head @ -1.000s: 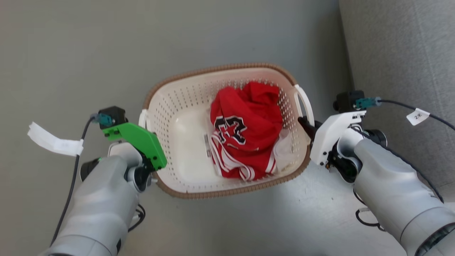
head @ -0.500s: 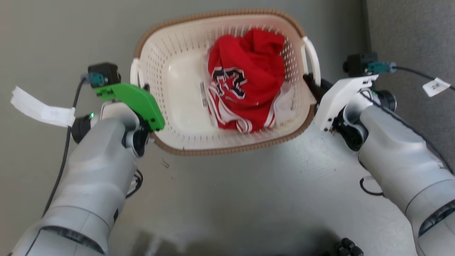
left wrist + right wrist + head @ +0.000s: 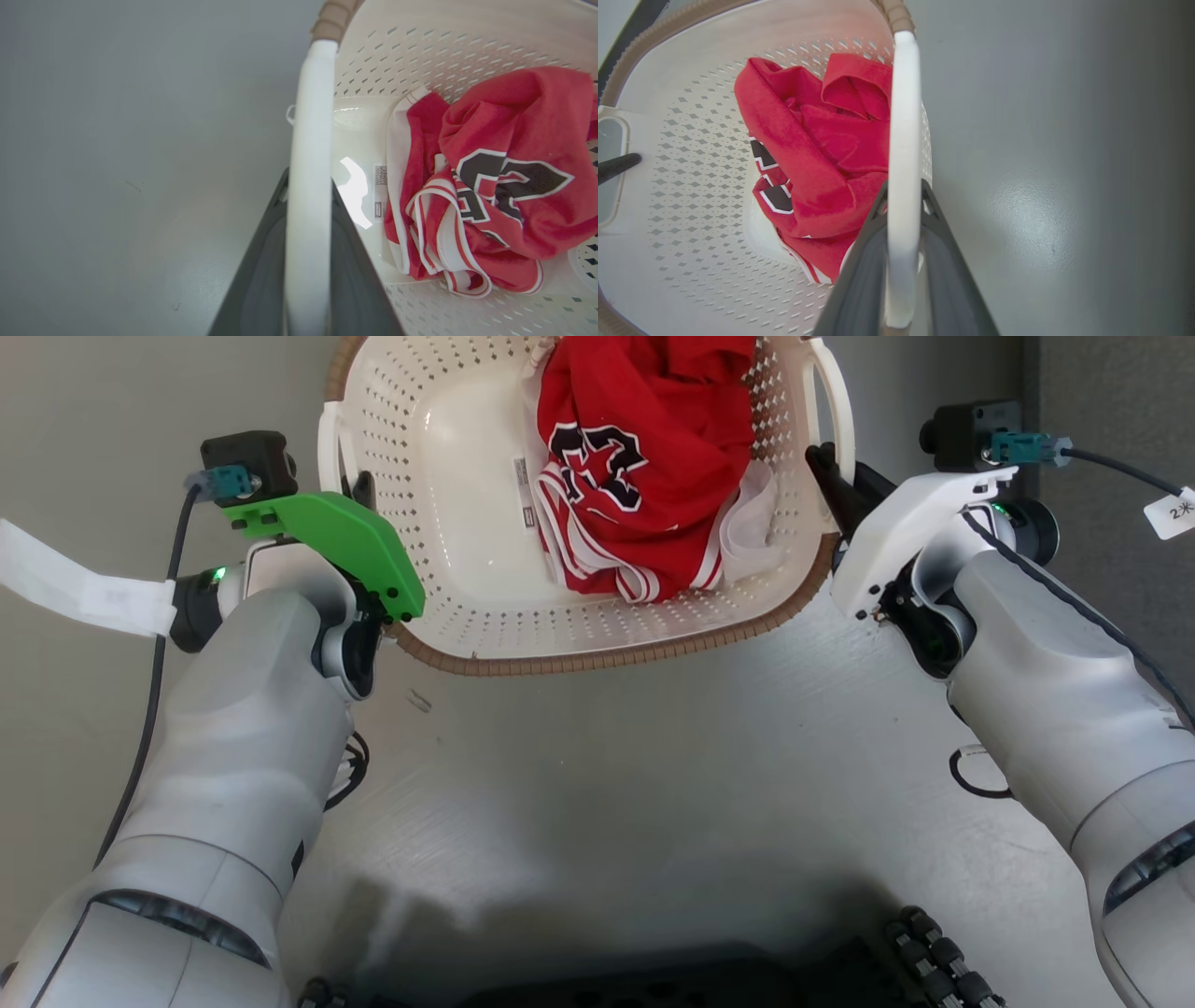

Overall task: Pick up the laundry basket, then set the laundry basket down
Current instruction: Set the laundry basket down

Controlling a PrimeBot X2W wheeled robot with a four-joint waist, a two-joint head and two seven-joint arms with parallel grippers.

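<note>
- A crumpled red jersey (image 3: 653, 439) with black, white-edged numerals fills the 3 o'clock half of the laundry basket (image 3: 597, 658), bunched against the perforated wall beside the right handle (image 3: 840, 411)
- A white printed label (image 3: 525, 495) lies on the basket's bare bottom, just at 9 o'clock of the jersey
- The laundry basket sits at 12 o'clock in the head view, its far end cut by the top edge and its brown rim nearest the robot; whether its bottom touches the floor (image 3: 607, 803) cannot be told
- The left claw (image 3: 309, 179) is closed tight on the left handle (image 3: 327, 448) at the basket's 9 o'clock side, one dark finger against each face of the white band
- The right claw (image 3: 903, 186) grips the right handle at 3 o'clock the same way, the band pinched between its two fingers
- A green mount (image 3: 336, 546) tops the left wrist and a white mount (image 3: 906, 523) the right, each with a black camera, cable and paper tag
- The floor is smooth, glossy grey with a small scuff (image 3: 417, 702); a darker grey surface (image 3: 1111, 392) stands at 2 o'clock, and the robot's dark base (image 3: 700, 980) at 6 o'clock
</note>
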